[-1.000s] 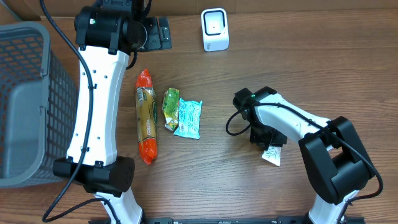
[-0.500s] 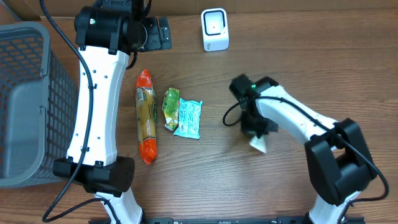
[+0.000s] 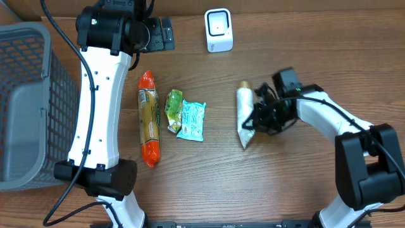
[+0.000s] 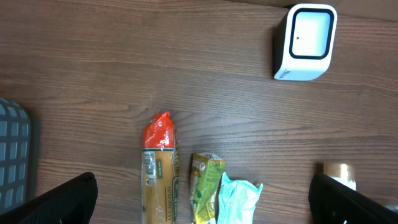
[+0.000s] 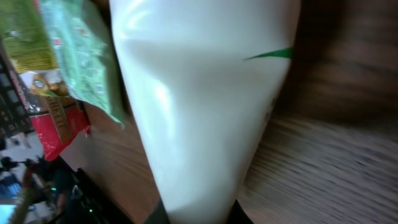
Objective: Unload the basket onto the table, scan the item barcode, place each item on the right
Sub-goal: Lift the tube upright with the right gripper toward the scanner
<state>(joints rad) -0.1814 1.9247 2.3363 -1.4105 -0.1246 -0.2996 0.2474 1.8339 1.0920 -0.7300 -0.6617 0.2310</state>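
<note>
the right end effector [image 3: 258,119] is clamped shut on the white tube [image 3: 243,111], held crosswise at its tips, probably to turn the barcode toward the scanner [image 3: 219,30] far ahead. the left end effector [image 3: 159,33] hangs fully spread, empty.

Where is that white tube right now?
In the overhead view, the white tube is right of centre, held by the right gripper, with the teal packet to its left.

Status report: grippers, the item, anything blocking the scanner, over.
Right gripper shut on white squeeze tube with tan cap. Left gripper open, empty. Nothing seen between tube and white box-shaped scanner.
</note>
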